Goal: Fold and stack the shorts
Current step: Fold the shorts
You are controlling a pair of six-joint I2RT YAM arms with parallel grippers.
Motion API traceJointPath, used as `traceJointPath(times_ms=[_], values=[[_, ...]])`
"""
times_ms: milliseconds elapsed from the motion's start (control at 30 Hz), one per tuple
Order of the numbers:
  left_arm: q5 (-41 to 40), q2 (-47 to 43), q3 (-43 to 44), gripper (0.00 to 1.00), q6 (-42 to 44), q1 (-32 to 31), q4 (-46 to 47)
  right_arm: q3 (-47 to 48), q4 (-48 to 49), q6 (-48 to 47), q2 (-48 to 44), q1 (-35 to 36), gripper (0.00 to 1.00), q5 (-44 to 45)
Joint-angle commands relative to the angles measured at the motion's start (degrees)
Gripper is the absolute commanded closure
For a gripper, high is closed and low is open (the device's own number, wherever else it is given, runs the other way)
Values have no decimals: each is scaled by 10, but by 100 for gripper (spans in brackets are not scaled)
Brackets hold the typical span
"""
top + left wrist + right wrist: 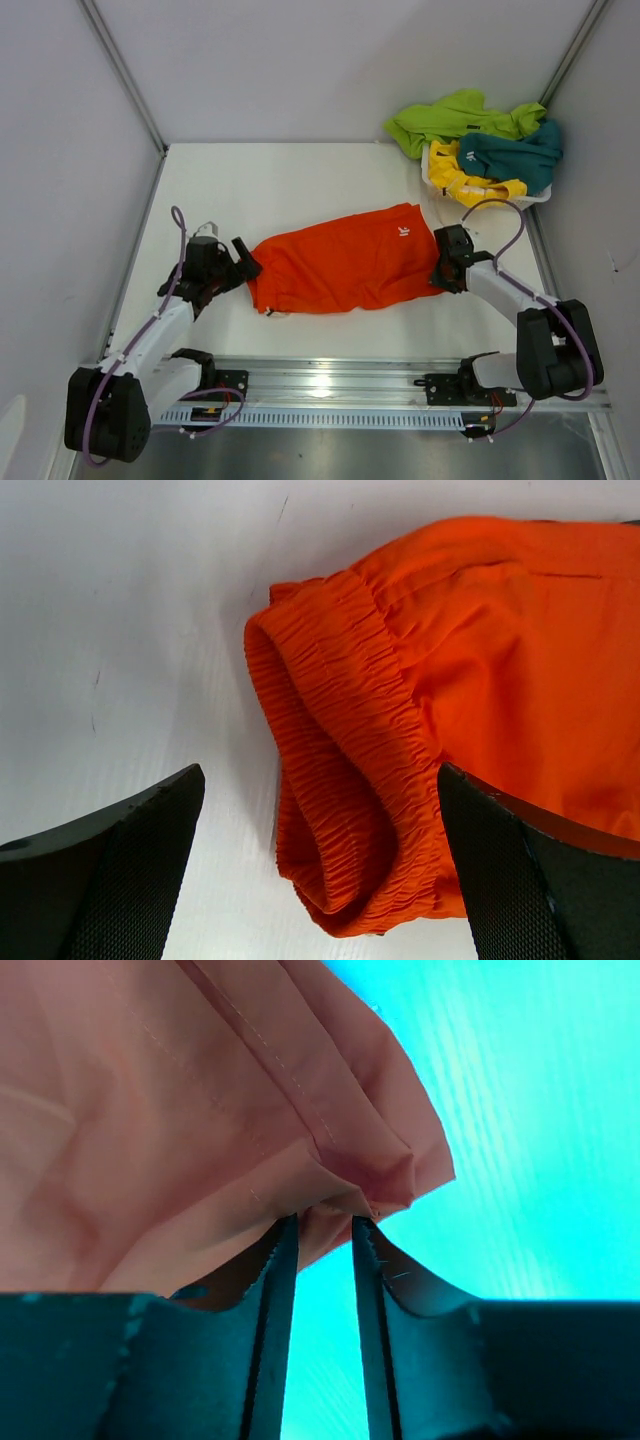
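The orange shorts point(345, 262) lie spread flat across the middle of the table, white logo up, waistband to the left. My left gripper point(245, 262) is open at the waistband end. In the left wrist view the gathered elastic waistband point(340, 780) lies between its two wide-apart fingers point(120, 870). My right gripper point(440, 262) is at the shorts' right hem. In the right wrist view, where colours are off and the fabric point(180, 1110) looks pink, its fingertips point(325, 1222) stand nearly together with the puckered hem corner loose between them.
A white mesh basket point(432, 178) stands at the back right, holding yellow shorts point(470, 182) and teal shorts point(515, 155), with lime green shorts point(455, 118) draped over its far side. A metal rail point(330, 385) runs along the near edge. Walls enclose the table.
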Motion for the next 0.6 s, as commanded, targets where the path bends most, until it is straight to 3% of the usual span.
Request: traceJointPath(times_ms=[0,133,333,433,567], values=[[25,-30,-25,1,-17,3,10,19,-24,7,-44,1,68,26],[26,-55,-42,1,-23,2,8,54,-48,1,-109,16,49,26],[74,-41,-82,1,-38,3,60,118,-49,-18,-111,101,44,-35],[82,-33,-93,1,-42,2,86,127,-12,-24,-97,148,41,-76],[78,-36,-111,1,-41,2,93,138,75,-14,-54,199,44,-137]])
